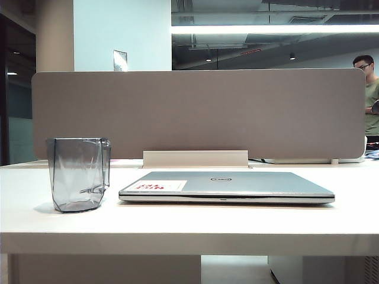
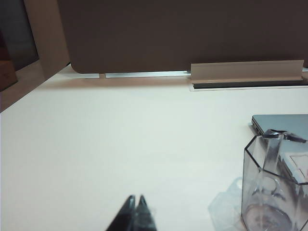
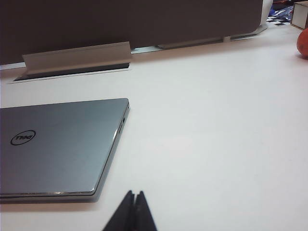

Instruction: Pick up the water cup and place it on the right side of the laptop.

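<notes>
Translucent grey water cup [image 1: 79,174] upright on white table [image 1: 189,225], left of closed silver laptop [image 1: 226,187], apart. Dell logo, red-printed sticker [image 1: 160,186] on lid. Left gripper [image 2: 135,199] and right gripper [image 3: 134,194] fingertips together, empty, above bare table.

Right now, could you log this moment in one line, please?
water cup: left of laptop | left gripper: shut | right gripper: shut

Bare table [image 1: 355,207] lies open right of the closed laptop [image 1: 228,184]. The cup [image 1: 79,173] stands upright just left of it, apart. A grey divider [image 1: 198,112] walls the back. Left gripper [image 2: 135,204] and right gripper [image 3: 135,198] hover low at the near edge, jaws together.
</notes>
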### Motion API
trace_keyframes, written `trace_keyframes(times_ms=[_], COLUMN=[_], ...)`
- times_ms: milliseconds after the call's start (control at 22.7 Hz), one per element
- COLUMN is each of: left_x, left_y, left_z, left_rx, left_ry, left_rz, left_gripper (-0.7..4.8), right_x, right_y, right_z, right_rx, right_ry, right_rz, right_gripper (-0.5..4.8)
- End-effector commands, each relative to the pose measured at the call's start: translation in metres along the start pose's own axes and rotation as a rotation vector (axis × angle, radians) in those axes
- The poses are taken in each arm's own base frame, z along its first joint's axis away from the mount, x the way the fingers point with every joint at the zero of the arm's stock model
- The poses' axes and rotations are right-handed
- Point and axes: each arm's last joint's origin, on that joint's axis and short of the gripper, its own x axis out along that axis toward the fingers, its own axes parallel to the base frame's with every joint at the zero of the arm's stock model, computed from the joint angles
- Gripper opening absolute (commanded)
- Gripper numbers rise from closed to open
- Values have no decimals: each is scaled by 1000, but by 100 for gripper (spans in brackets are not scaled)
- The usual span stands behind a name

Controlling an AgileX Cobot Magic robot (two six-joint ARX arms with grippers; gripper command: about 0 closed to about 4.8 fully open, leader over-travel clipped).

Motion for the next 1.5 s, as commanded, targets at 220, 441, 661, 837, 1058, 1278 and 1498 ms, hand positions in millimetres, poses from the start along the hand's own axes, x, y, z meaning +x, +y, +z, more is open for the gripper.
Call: trace_keyframes(times_ms=[220,441,661,837,1058,1278,1498], left_x=[0,0,0,0,0,0,0], left_y=[0,0,0,0,0,0,0], left_z=[2,2,2,2,2,2,2], left_rx=[0,0,0,0,0,0,0], left_ry=[-16,-16,-15,-15,-15,-15,-15], left_rz=[0,0,-1,0,-1,-2,-1], left_gripper=[-4,-3,-3,-3,-3,-3,-3], right_x=[0,0,0,0,0,-6,-11], right_y=[0,0,0,0,1,5,7], right_z=[-1,-1,-1,-1,6,25,41], right_rx=[-3,-3,-2,-2,-1,0,-1], right_ry=[-6,-6,-6,-7,-60,-105,-151], right_rz=[-4,-3,-3,1,11,83,90], right_gripper=[-8,-8,-8,-8,-9,-9,-9])
